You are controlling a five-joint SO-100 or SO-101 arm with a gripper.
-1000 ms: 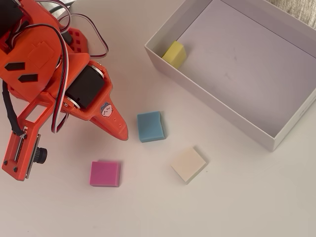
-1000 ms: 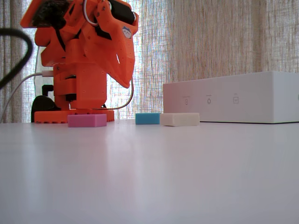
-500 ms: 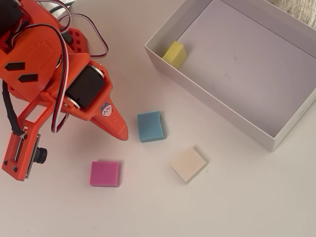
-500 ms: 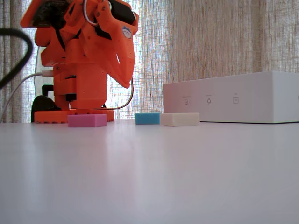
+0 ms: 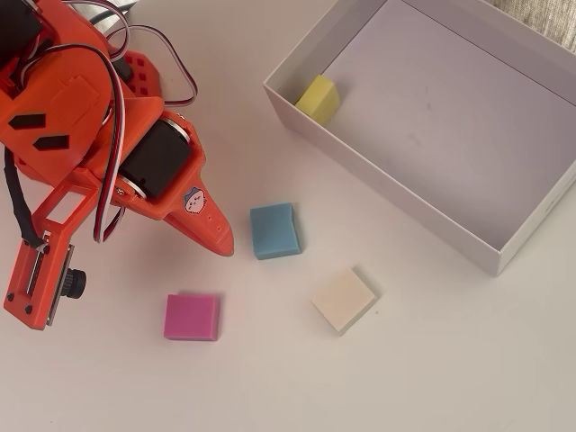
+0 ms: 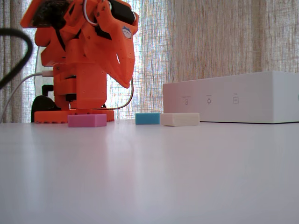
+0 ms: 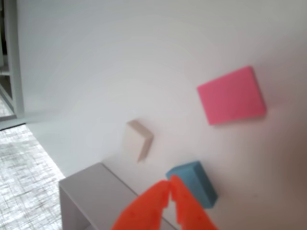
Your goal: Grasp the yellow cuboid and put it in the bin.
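Observation:
The yellow cuboid [image 5: 318,98] lies inside the bin [image 5: 396,193], against its near-left corner in the overhead view. The bin's white side wall hides it in the fixed view [image 6: 233,98], and only a bin corner shows in the wrist view [image 7: 91,196]. My orange gripper [image 5: 225,245] is shut and empty, raised above the table to the left of the bin. It points down near the blue block in the fixed view [image 6: 127,84] and the wrist view [image 7: 169,184].
A blue block [image 5: 274,230], a cream block [image 5: 343,300] and a pink block [image 5: 192,316] lie on the white table in front of the bin. The arm's orange base [image 6: 74,114] stands at the left. A curtain hangs behind.

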